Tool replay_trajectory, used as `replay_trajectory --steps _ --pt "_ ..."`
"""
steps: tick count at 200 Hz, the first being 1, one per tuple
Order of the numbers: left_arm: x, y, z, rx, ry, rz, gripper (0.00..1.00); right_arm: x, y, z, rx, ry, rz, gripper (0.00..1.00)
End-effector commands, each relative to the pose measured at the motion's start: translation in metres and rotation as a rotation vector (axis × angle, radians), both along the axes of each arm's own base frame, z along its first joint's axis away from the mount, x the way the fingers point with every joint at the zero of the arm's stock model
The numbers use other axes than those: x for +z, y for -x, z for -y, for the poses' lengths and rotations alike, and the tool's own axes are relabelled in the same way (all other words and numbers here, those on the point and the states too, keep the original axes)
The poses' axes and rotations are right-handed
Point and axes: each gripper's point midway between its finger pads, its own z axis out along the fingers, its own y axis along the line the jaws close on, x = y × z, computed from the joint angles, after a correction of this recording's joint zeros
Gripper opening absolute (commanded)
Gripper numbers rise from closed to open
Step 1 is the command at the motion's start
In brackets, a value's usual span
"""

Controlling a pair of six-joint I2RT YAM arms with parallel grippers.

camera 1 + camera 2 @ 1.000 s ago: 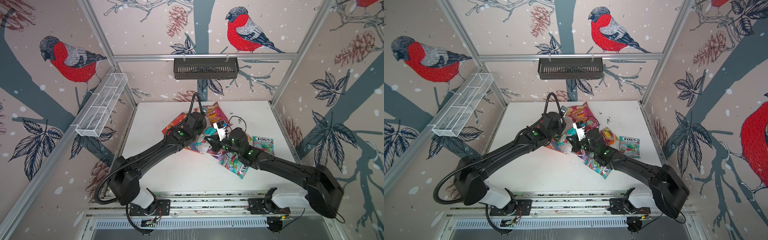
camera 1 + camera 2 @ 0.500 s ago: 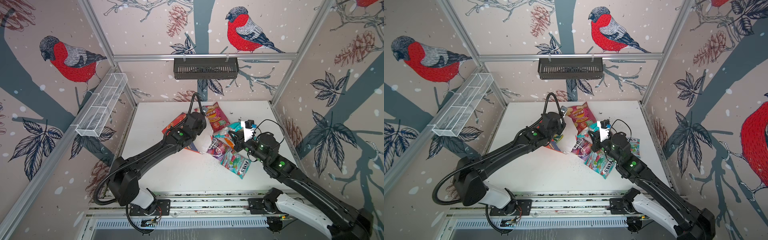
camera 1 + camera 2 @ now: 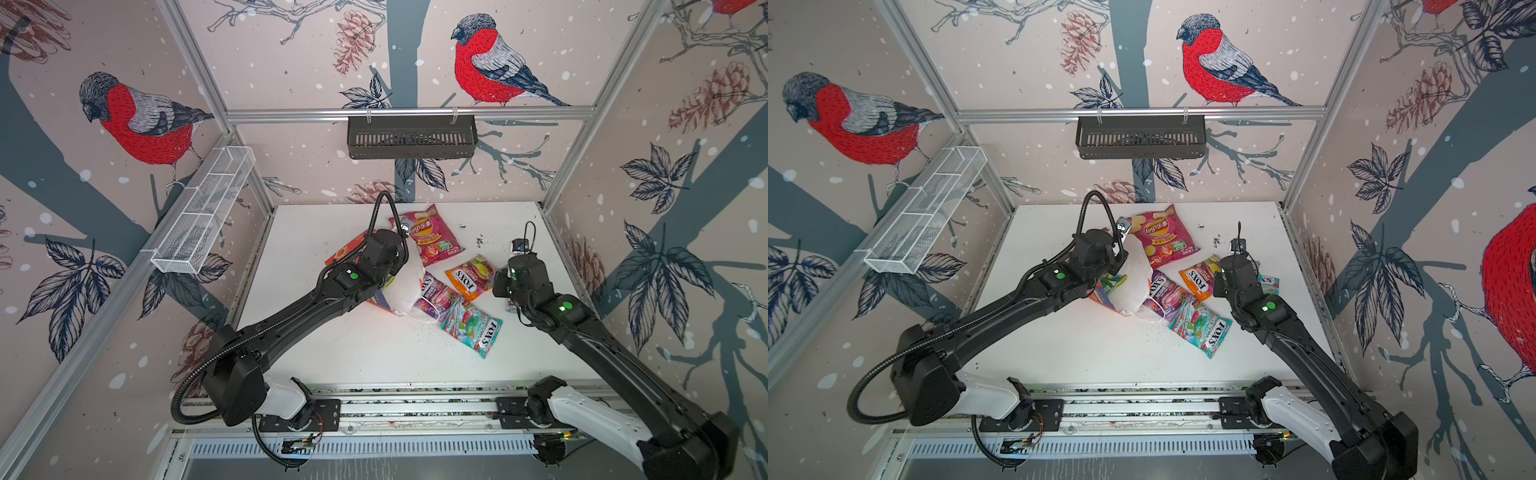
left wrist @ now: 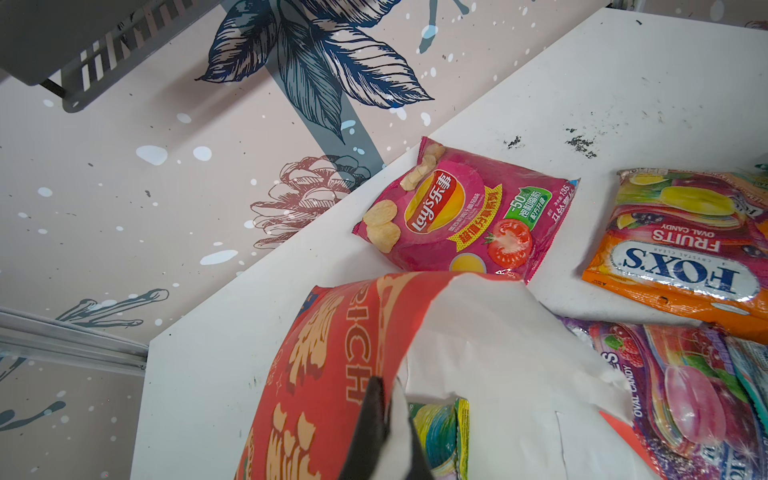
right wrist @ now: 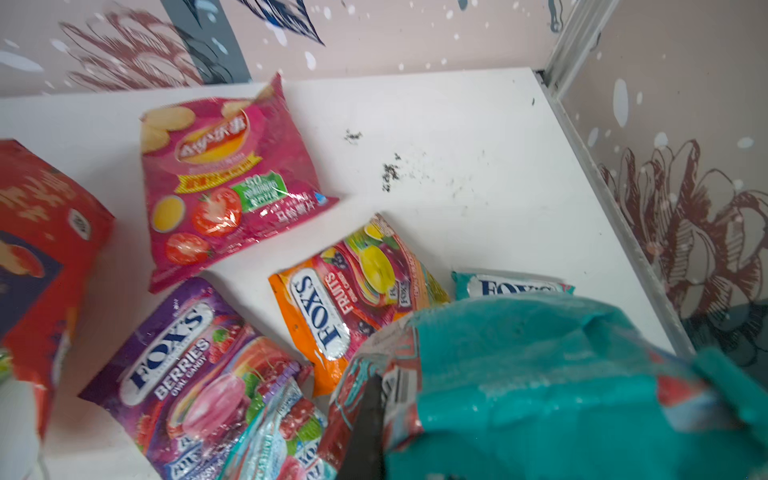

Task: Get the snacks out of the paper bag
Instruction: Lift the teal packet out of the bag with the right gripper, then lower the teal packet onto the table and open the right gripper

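Paper bag: the red paper bag (image 3: 405, 286) lies tipped over, left of the middle of the tabletop (image 3: 374, 353). Its mouth gapes toward the loose packs, and its white inside shows in both top views.
Inside the bag: a green-yellow pack (image 4: 440, 432) shows just within the mouth.
Left tool: the left tool (image 4: 376, 411) is pinched closed on the bag's rim, where the red outside meets the white lining.
Right tool: the right tool (image 5: 380, 415) is clamped on a crumpled held teal pack (image 5: 540, 374) near the tabletop's right edge. The wrist hides this pack in the top views.
Purple pack: the purple pack (image 3: 434, 295) lies flat, touching the bag's mouth.
Front teal pack: the front teal pack (image 3: 473, 330) overlaps the purple pack's near end.
Orange pack: the orange pack (image 3: 469, 276) lies flat between the purple pack and the right arm.
Pink chip bag: the pink chip bag (image 3: 430, 237) lies behind the paper bag, toward the back wall.
Far-right teal pack: the far-right teal pack (image 3: 1268, 284) lies flat beside the right wrist, partly hidden by it.
Walls: a black basket (image 3: 411, 137) hangs on the back rail, and a white wire basket (image 3: 203, 212) hangs on the left rail.
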Motion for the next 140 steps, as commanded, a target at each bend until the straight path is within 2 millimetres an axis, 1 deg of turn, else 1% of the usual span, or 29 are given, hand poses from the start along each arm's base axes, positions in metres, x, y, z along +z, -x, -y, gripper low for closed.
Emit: replay_trajectory --steps 1,15,48,66,88,99,102,140 --pt "0.015 0.000 0.005 -0.025 0.042 0.047 0.00 -0.016 0.008 0.010 -0.045 0.027 -0.094 0.01" --pt "0.017 0.002 0.006 -0.035 0.049 0.053 0.00 -0.021 0.007 0.000 -0.009 0.004 -0.121 0.01" --pt "0.018 0.004 0.005 -0.043 0.041 0.054 0.00 -0.039 0.005 -0.005 -0.003 0.017 -0.208 0.01" --pt "0.017 0.006 0.004 -0.046 0.039 0.056 0.00 -0.052 0.006 -0.013 0.021 0.013 -0.271 0.01" --pt "0.017 0.007 0.002 -0.044 0.037 0.062 0.00 -0.068 0.007 -0.016 0.023 0.025 -0.348 0.01" --pt "0.018 0.007 0.002 -0.047 0.036 0.064 0.00 -0.072 0.007 -0.019 0.036 0.026 -0.364 0.01" --pt "0.018 0.007 0.001 -0.046 0.036 0.064 0.00 -0.080 0.007 -0.019 0.036 0.037 -0.389 0.01" --pt "0.018 0.008 0.001 -0.049 0.034 0.065 0.00 -0.110 0.006 -0.023 0.055 0.090 -0.494 0.01"
